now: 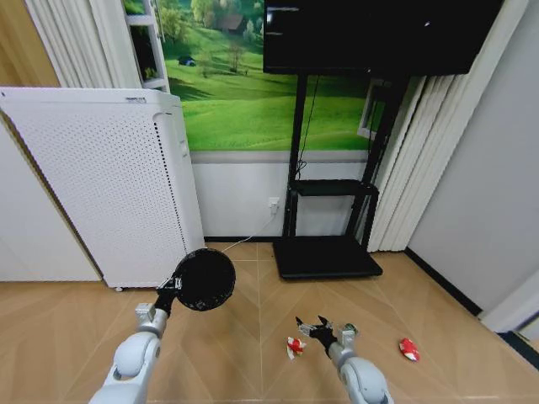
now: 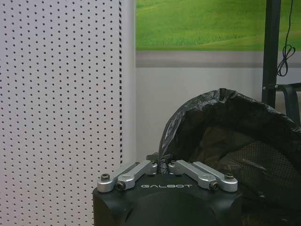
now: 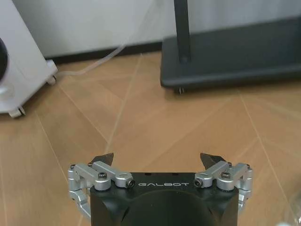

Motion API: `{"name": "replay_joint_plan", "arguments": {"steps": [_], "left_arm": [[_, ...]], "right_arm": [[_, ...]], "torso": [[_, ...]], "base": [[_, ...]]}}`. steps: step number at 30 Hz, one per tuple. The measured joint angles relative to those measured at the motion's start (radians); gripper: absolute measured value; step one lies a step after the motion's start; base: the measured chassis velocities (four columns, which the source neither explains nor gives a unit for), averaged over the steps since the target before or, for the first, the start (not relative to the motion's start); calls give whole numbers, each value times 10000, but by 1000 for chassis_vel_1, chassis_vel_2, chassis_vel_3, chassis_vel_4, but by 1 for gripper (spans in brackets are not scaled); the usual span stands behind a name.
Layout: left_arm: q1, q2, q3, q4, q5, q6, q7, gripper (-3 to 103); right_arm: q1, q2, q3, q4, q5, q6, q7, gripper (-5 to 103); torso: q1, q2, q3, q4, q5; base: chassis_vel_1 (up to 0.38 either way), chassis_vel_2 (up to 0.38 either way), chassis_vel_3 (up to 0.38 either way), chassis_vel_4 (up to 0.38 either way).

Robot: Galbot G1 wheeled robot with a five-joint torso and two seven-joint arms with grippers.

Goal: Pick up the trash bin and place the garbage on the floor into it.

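Note:
In the head view the black trash bin hangs above the wooden floor, tipped so its round mouth faces me. My left gripper is shut on its rim. The left wrist view shows the fingers pinched on the rim, where a black liner bag covers the bin. My right gripper is low over the floor and open, with nothing between its fingertips. The garbage lies around it: a red-and-white wrapper just to its left, a small greenish bottle just to its right, and a red scrap farther right.
A tall white perforated air purifier stands at the left against the wall. A black TV stand with a flat base sits ahead, its base also in the right wrist view. A grey wall and a curtain close the right side.

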Motion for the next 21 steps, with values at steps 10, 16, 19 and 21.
{"name": "replay_joint_plan", "arguments": {"steps": [10,16,19,21], "left_arm": [[12,-118,143,5,134,-14,48,4],[118,-58,79,-209,144,74,6,4],[190,0,16,-283,142,106,-3,4],[265,51,-39,-388,141,150,-47,4]], "right_arm": [[1077,218,-381,-1955,-457,-591,602,100],[1309,226,-494,-2275,-624,-1162,771,100],[1363,236,-529,-2401,-647,-1375,821,100],[1433,227,-603,-2607,-672,-1398,806,100]], "torso": [[0,0,0,0,-1],[0,0,0,-1,-1],[0,-1,0,-1,-1],[0,-1,0,-2,-1]], "base": [[0,0,0,0],[0,0,0,0],[0,0,0,0],[0,0,0,0]]}}
